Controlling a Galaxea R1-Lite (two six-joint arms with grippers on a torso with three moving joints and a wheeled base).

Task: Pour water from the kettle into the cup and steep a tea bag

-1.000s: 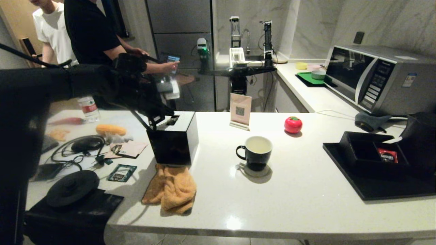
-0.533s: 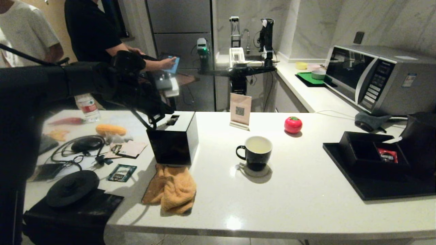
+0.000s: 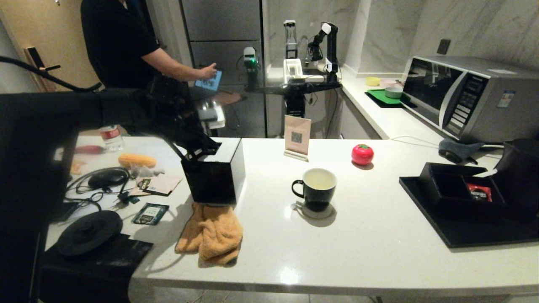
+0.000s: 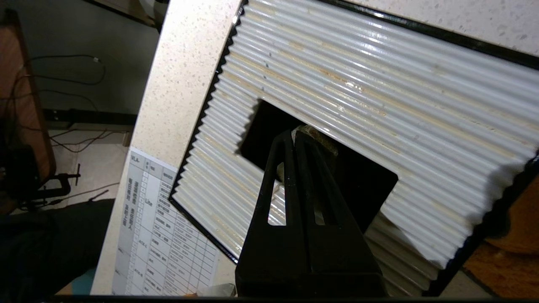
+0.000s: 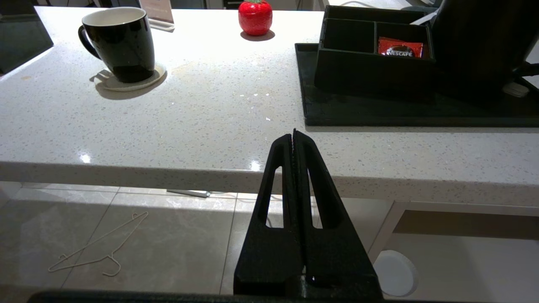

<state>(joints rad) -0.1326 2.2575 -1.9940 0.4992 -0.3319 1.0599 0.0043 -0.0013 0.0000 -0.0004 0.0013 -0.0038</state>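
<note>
Left end effector (image 4: 293, 136), pinched shut, hovers over the white-topped box (image 4: 379, 84) on the speckled counter (image 3: 358, 244).

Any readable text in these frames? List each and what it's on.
"NESCAFE": red sachet in the black compartmented box.
QR code, not decodable: card stand.
Printed table: sheet beside the white-topped box, too small to read.
Microwave panel and sticker, bottle label, dark packet: blurred.

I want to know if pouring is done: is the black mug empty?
Not empty: the cup stands upright on its coaster with pale liquid low against its white inside.
</note>
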